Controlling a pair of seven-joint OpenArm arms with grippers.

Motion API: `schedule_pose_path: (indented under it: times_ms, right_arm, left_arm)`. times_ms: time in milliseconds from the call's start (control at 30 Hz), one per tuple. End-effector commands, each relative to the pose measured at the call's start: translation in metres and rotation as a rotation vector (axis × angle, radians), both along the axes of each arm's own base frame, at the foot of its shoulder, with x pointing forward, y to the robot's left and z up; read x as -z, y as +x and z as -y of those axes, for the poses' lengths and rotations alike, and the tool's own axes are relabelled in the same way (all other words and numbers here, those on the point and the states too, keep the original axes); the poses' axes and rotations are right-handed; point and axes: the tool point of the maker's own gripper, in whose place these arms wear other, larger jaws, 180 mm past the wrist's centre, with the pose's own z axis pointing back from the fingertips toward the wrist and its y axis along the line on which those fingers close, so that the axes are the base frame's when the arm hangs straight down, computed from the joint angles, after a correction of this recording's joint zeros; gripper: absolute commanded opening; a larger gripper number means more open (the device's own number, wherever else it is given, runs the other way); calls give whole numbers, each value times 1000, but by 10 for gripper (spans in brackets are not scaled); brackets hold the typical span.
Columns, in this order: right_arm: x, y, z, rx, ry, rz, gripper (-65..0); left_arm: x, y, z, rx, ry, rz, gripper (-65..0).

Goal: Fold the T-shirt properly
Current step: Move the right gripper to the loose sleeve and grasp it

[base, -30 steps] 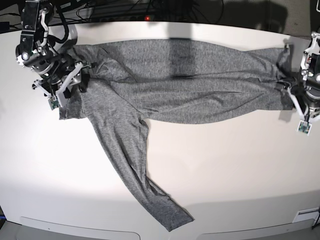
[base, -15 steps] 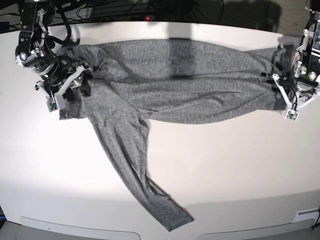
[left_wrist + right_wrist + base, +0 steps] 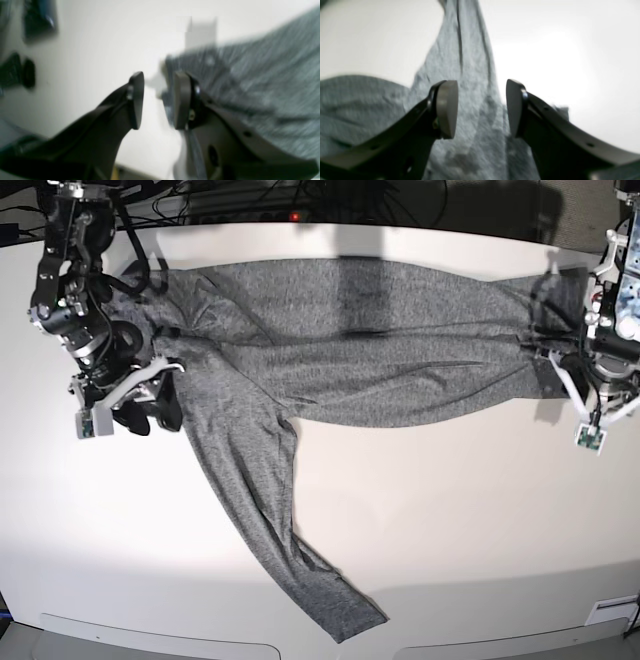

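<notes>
T-shirt [image 3: 370,365] long axis runs left-right on surface [image 3: 450,520]. We see both claws empty, jaws parted: left claw [image 3: 156,100] at right end, right claw [image 3: 482,108] at left end.

White table [image 3: 450,510] with the grey T-shirt [image 3: 380,355] spread flat, one sleeve [image 3: 270,510] trailing toward its near edge.

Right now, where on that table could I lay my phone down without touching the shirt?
The widest bare patch of the table lies right of the T-shirt's hanging sleeve and below its body. A smaller patch lies left of that sleeve. It is crowded along the far edge, where the right gripper and left gripper flank the shirt.
</notes>
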Motion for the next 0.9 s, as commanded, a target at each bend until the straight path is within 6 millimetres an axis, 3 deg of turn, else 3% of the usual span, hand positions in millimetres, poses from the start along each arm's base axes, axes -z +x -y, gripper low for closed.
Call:
schedule_pose_path:
  times_ms: [0,100,167,267,433,667,867]
  right_arm:
    - [-16,9,-4,-2,29,60,-338]
    - [-7,13,-19,13,92,33,-338]
    - [2,15,-30,22,126,7,-338]
    - [22,13,-39,31,120,-41,-338]
    - [52,0,-44,32,137,-139,-338]
    - [92,-11,-37,57,119,-227,-338]
    - [107,-5,-35,75,129,-242,-338]
  left_arm:
    - [-15,11,3,3,-15,77,-454]
    - [5,12,26,2,-142,70,-454]
    - [29,6,30,-27,-177,18,-454]
    - [62,-6,26,-65,-193,-70,-454]
    - [95,-25,9,-125,-174,-176,-454]
    - [125,-40,-3,-127,-161,-250,-454]
    - [135,-41,-6,-135,-183,-253,-454]
